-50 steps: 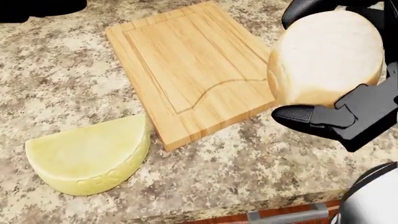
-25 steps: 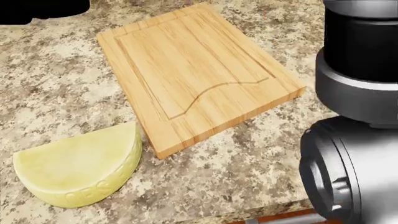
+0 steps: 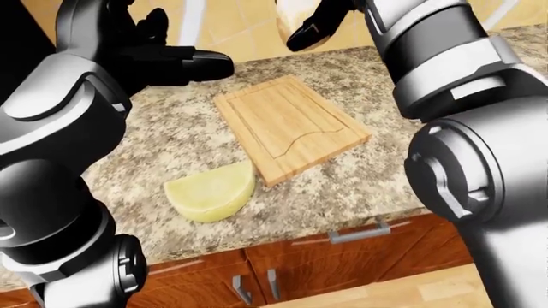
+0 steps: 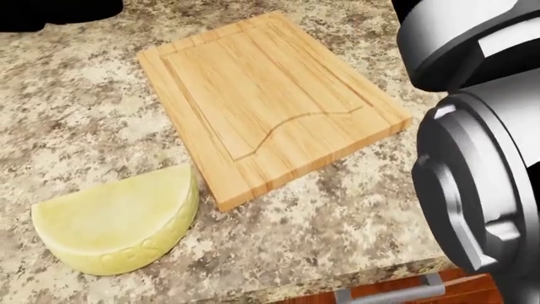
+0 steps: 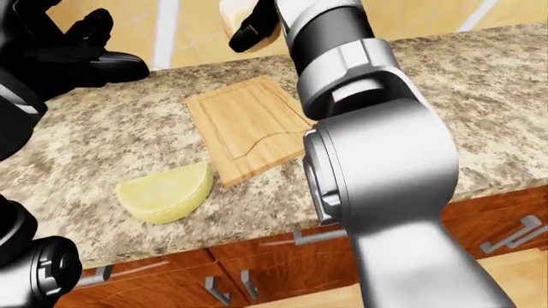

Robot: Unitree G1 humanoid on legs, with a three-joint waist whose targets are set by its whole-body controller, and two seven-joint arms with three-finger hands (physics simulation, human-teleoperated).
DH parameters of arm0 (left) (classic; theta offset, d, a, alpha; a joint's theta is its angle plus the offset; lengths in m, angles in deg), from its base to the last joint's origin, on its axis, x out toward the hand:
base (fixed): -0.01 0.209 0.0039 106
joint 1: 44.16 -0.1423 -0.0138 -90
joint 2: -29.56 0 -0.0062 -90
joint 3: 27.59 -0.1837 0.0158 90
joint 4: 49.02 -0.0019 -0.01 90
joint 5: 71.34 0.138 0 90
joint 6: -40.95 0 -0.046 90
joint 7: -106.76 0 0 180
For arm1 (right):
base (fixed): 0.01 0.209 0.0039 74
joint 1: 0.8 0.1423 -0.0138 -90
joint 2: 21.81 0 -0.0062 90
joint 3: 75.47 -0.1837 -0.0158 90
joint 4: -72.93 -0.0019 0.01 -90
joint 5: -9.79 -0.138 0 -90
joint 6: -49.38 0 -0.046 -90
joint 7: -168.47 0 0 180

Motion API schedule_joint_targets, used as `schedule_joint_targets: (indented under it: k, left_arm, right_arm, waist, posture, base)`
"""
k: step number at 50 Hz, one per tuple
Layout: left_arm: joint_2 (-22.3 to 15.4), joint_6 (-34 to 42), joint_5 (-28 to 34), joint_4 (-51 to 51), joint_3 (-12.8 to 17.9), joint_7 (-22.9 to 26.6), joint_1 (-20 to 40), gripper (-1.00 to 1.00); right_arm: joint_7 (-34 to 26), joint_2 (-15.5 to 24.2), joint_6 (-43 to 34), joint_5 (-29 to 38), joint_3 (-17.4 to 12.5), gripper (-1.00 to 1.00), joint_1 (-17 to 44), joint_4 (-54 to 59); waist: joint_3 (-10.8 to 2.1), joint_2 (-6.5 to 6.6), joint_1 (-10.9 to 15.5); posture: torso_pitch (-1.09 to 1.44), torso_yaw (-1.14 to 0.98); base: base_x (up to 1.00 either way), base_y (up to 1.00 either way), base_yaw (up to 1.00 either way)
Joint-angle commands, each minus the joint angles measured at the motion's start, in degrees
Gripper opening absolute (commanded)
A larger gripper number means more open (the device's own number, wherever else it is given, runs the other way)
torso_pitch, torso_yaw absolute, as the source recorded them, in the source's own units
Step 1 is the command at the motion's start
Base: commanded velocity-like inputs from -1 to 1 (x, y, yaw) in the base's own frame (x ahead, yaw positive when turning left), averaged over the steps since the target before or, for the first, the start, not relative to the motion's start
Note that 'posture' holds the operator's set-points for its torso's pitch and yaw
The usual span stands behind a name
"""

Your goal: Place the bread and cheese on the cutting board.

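The bread (image 3: 291, 19) is gripped by the right robot hand (image 3: 315, 25), black fingers (image 3: 310, 33) closed round its pale body, and it is held in the air at the top of the left-eye view, above the counter's (image 3: 385, 173) upper edge. Only part of the loaf is seen, so its long axis cannot be told. Below that hand the cutting board (image 4: 266, 104) lies flat and bare, its long axis running from upper left to lower right in the head view. The cheese (image 4: 118, 221) (a half wheel) is found just beside the board's lower-left corner, straight cut edge turned up and slightly to the left, rounded rind toward the bottom and lower right. The left robot hand (image 3: 175, 61) is held spread above the counter, left of the board, gripping nothing.
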Motion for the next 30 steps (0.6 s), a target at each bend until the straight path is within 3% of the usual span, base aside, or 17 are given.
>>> schedule_joint_targets:
  k: [1,14,30]
  left_arm:
    - [-0.7,-1.5,0.3,0.9,0.9,-0.1,1.7,1.00]
    - [-0.7,-1.9,0.4,0.5,0.8,0.0,1.6,1.00]
    - [-0.3,-1.7,0.8,0.8,0.5,0.2,1.7,1.00]
  right_arm:
    - [1.0,0.8,1.7,0.6,-0.1,-1.00,2.2,-2.1]
    - [4.4,0.3,1.2,2.8,-1.0,-1.00,-4.9,-1.0]
    - [7.7,-0.2,1.7,2.2,-2.1,-1.00,-8.8,-1.0]
  waist:
    - [-1.85,0.07,0.0]
    - [-2.24,-0.56,0.8]
    - [-2.72,-1.12,1.6]
  posture:
    - [0.00,0.00]
    - [0.00,0.00]
    - [0.00,0.00]
  base:
    - [0.00,0.00,0.00]
    - [0.00,0.00,0.00]
    - [0.00,0.00,0.00]
